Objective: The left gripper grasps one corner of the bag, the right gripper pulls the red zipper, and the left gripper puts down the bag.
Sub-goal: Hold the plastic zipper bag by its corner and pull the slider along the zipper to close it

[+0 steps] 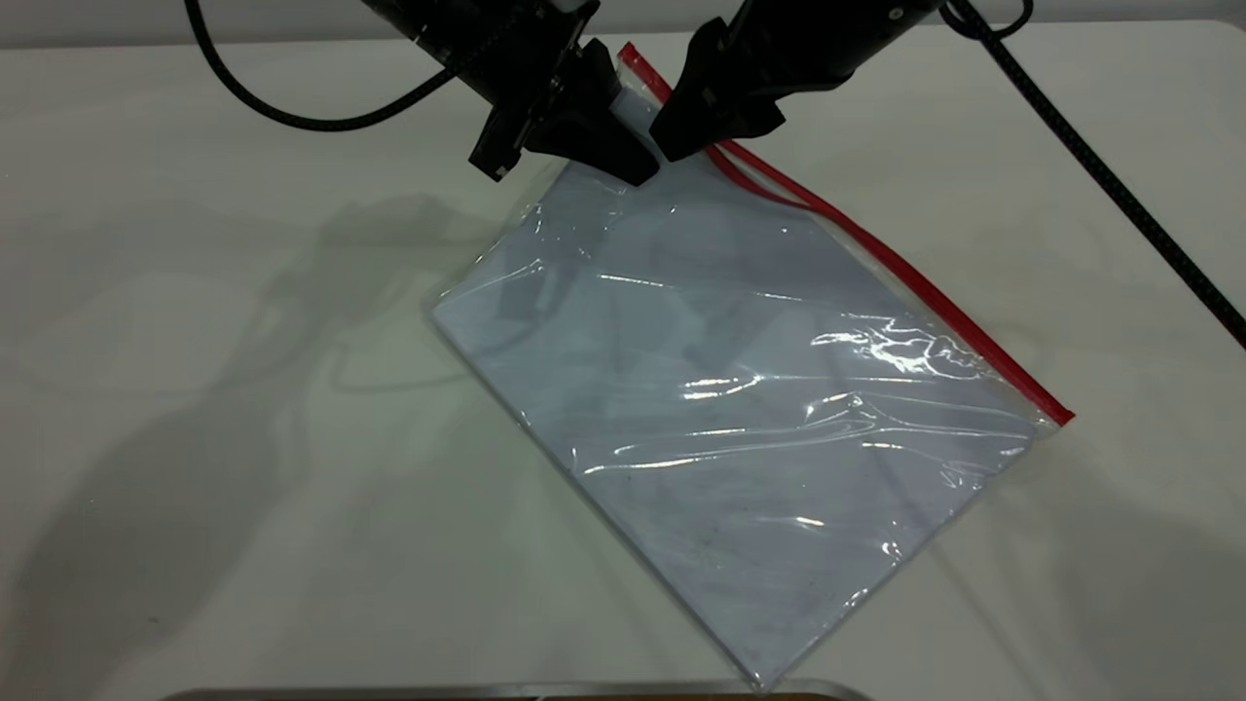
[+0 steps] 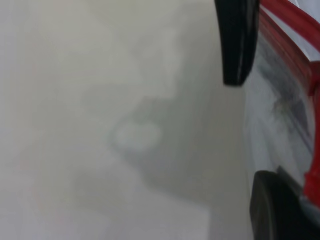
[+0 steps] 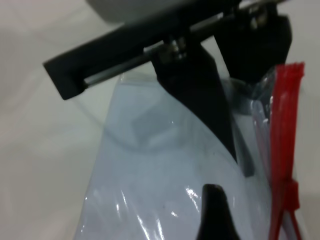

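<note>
Lying diagonally on the bench (image 1: 195, 389), the bag (image 1: 740, 409) is running its red zipper (image 1: 905, 268) away from the right gripper (image 1: 672, 146), seemingly closing on it; the left gripper (image 1: 638, 166) is holding the corner.
</note>
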Motion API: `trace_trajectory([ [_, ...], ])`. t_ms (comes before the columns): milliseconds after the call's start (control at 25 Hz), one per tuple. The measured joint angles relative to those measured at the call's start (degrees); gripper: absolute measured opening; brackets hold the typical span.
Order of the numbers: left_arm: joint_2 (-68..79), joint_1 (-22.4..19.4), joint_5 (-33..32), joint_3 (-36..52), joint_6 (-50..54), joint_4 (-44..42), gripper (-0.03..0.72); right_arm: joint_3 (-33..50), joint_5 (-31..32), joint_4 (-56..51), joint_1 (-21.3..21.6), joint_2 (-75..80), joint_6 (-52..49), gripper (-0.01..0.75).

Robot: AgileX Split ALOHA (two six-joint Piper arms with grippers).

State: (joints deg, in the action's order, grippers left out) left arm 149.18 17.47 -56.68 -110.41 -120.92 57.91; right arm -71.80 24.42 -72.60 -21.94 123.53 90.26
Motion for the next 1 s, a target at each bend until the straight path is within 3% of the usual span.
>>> trace_trajectory([
  [160, 0.0, 0.0, -0.05, 0.0, -0.05, 0.03, 0.053, 0.0, -0.9, -2.0, 0.0, 0.19, 1.45, 0.409],
  [360, 0.0, 0.0, -0.05, 0.0, -0.1, 0.03, 0.053, 0.0, -1.25, -3.42, 0.0, 0.19, 1.76, 0.194],
  [480, 0.0, 0.04, -0.05, 0.0, -0.1, 0.03, 0.053, 0.0, -1.25, -3.54, 0.0, 0.19, 1.95, 0.112],
  [800, 0.0, 0.04, -0.05, 0.0, 1.33, 0.03, 0.053, 0.0, -0.98, -3.68, 0.0, 0.24, 1.95, 0.041],
  [1000, 0.0, 0.04, -0.05, 0.0, 3.16, 0.03, 0.053, 0.0, -0.98, -3.68, 0.0, 0.24, 2.13, 0.036],
])
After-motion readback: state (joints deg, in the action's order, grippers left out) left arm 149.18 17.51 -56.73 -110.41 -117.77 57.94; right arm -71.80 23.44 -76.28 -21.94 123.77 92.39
